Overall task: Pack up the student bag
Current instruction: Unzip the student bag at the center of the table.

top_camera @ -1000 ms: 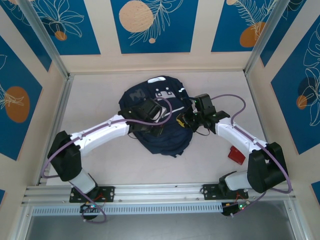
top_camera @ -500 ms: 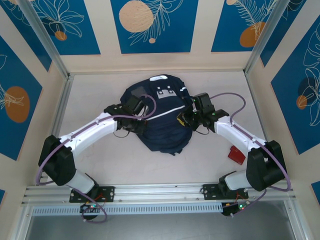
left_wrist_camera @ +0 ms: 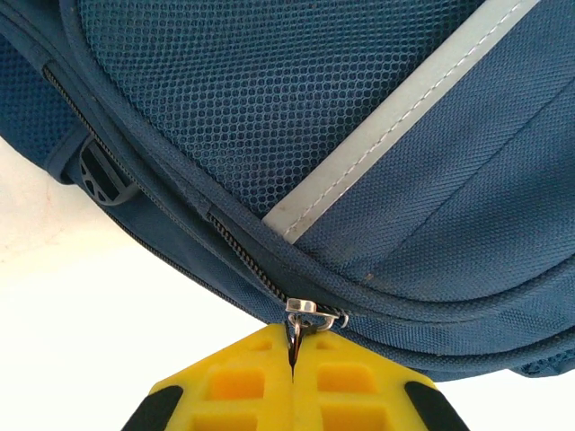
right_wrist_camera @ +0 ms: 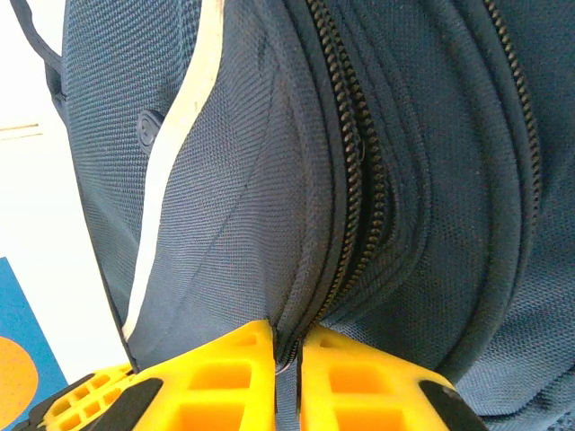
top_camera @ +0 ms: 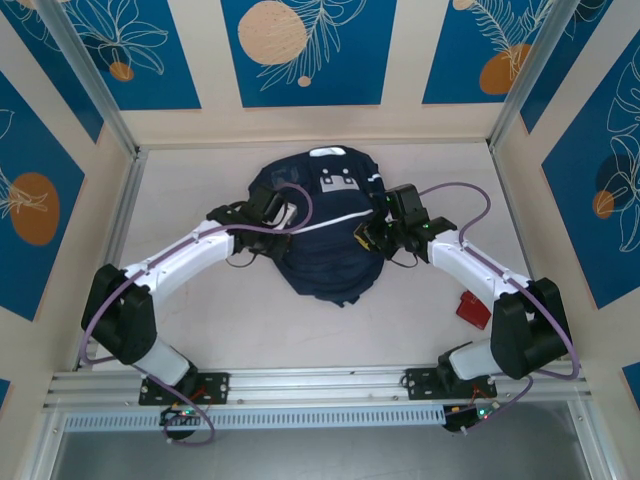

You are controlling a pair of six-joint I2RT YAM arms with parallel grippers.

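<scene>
Student bag (top_camera: 325,255) blocks centre; near table (top_camera: 400,320) passable.

The left hand (top_camera: 268,211) has moved leftward across the student bag (top_camera: 330,262).

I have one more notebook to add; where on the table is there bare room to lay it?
Bare table lies left of the student bag, up to the left wall, and in front of it between the two arm bases. Crowded: both bag flanks, where the left gripper and right gripper clamp it, and by the red object.
</scene>
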